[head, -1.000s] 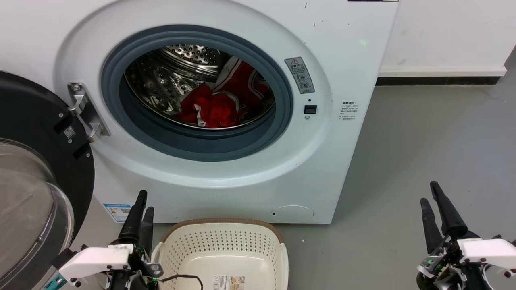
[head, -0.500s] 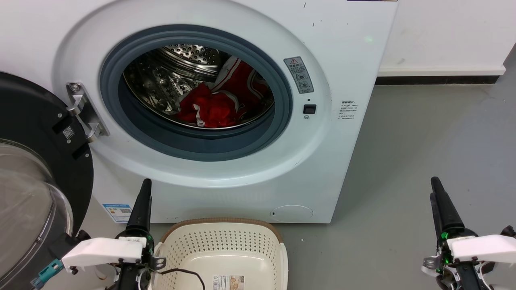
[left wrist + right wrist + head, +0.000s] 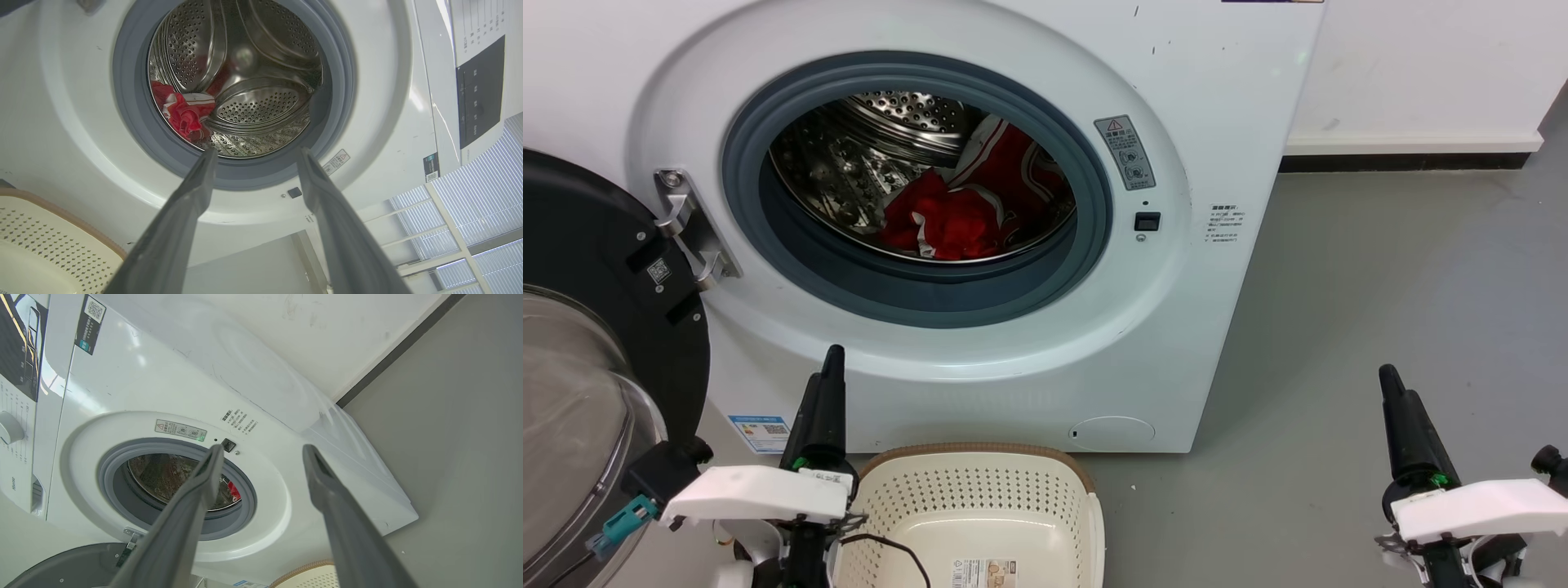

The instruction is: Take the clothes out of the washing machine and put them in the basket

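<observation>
Clothes [image 3: 964, 216] sit inside the washer [image 3: 1225, 98], well apart from both our pincers.

Left pincer [image 3: 257, 152]: in its wrist view we see the two fingers spread wide with nothing between them, so it is fully open and empty. In the head view it sits at lower left, fingers edge-on and pointing up at the washer front, tip below the door ring [image 3: 915, 286]. Just beside it, on our right, is the basket [image 3: 980, 451]: cream, brown rim, on the floor [image 3: 1380, 269] right in front of the washer. We see a label sticker [image 3: 986, 572] on its bottom. A thin dark cable [image 3: 890, 545] from our left arm runs over its near left corner.

Right pincer [image 3: 263, 449]: fingers likewise wide apart and gripping nothing. In the head view it is at lower right over the floor, well apart from washer and basket, pointing up. Its wrist view looks at the washer front, with a bit of red showing through the opening.

Farther out, the door [image 3: 596, 245] is swung open on our left, black frame and glass bowl, hung on a metal hinge [image 3: 690, 224]. The clothes are a red heap with white striped trim at the bottom of the steel drum [image 3: 849, 171], toward its right side in the head view, one piece leaning up the drum wall. We see a white wall [image 3: 1421, 65] with dark skirting behind.
</observation>
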Robot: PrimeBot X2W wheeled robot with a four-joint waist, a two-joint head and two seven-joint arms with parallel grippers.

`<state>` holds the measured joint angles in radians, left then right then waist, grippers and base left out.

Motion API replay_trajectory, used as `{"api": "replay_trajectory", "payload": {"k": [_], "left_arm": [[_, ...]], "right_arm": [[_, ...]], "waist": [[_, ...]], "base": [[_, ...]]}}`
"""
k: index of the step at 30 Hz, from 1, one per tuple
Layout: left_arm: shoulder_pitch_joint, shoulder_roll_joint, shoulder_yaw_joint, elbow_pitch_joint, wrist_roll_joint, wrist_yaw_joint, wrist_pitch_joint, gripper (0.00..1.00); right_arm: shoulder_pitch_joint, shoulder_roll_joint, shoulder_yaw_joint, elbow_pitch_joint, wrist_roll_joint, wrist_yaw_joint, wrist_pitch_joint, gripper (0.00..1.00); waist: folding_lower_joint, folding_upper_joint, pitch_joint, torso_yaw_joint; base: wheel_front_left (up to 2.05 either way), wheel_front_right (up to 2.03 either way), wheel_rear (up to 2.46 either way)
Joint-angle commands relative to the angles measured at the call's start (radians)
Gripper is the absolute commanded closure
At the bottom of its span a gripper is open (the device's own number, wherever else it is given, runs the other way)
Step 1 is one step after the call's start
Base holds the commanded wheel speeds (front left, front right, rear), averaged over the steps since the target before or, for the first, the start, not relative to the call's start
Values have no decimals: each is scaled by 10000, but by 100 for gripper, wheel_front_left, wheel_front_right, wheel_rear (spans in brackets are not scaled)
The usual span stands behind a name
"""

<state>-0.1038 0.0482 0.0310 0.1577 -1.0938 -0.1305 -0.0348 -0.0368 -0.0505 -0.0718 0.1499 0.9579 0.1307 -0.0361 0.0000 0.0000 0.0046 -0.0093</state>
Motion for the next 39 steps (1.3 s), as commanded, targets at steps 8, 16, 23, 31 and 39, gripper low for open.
{"api": "replay_trajectory", "payload": {"k": [8,16,23,31,39], "left_arm": [[-251,54,-282,-141,1869,-3,-360,0],[-284,87,-375,-110,3334,-3,-621,0],[-294,100,-439,-77,4372,-3,-836,0],[-313,103,-483,-20,5430,12,-1059,0],[-331,98,-538,63,6344,76,-1271,0]], "right_arm": [[3,-10,40,-257,-1660,1,-356,0],[61,-9,80,-276,-2863,1,-617,0],[120,-7,93,-252,-3811,1,-826,0],[187,-6,60,-167,-4862,1,-1054,0],[229,-4,89,-123,-5738,1,-1264,0]], "waist": [[0,0,-22,-18],[0,0,-36,-36],[0,0,-38,-48],[0,0,-37,-62],[0,0,-26,-77]], "base": [[0,0,0],[0,0,0],[0,0,0],[0,0,0],[0,0,0]]}}
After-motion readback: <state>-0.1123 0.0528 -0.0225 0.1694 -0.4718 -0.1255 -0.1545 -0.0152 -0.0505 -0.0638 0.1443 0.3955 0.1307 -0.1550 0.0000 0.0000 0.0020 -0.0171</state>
